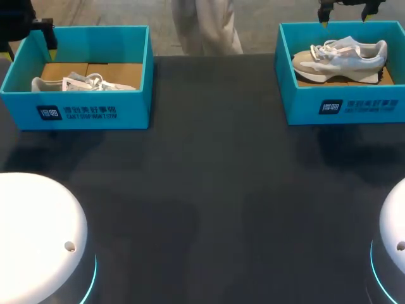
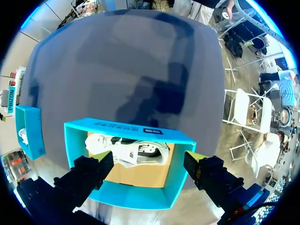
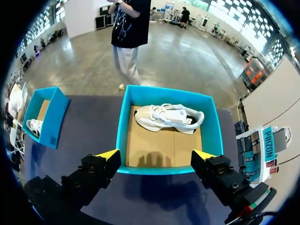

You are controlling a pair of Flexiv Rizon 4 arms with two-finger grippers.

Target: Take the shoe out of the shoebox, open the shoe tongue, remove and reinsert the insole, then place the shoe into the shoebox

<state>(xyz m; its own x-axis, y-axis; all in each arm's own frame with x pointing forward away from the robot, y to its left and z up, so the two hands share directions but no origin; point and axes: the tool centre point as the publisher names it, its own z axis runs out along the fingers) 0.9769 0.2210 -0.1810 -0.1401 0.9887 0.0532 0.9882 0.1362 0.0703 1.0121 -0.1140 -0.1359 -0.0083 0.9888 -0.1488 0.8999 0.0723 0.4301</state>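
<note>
Two teal shoeboxes stand at the table's far side. The left shoebox [image 1: 76,76] holds a white shoe [image 1: 82,82]; the right shoebox [image 1: 345,73] holds a beige and grey shoe [image 1: 342,57] sitting upright. My left gripper [image 2: 150,157] hangs open above the left shoebox [image 2: 129,164], over its white shoe [image 2: 129,149]. My right gripper [image 3: 156,154] hangs open above the near wall of the right shoebox [image 3: 168,131], with the beige shoe [image 3: 168,117] ahead of it. Both grippers hold nothing. In the head view the right gripper [image 1: 345,16] shows just behind its box.
The dark table [image 1: 209,190] stretches wide between the boxes and toward me. My arms' white bases [image 1: 38,240] [image 1: 395,240] sit at the near corners. Each wrist view also takes in the other box [image 2: 28,131] [image 3: 44,117] off to the side.
</note>
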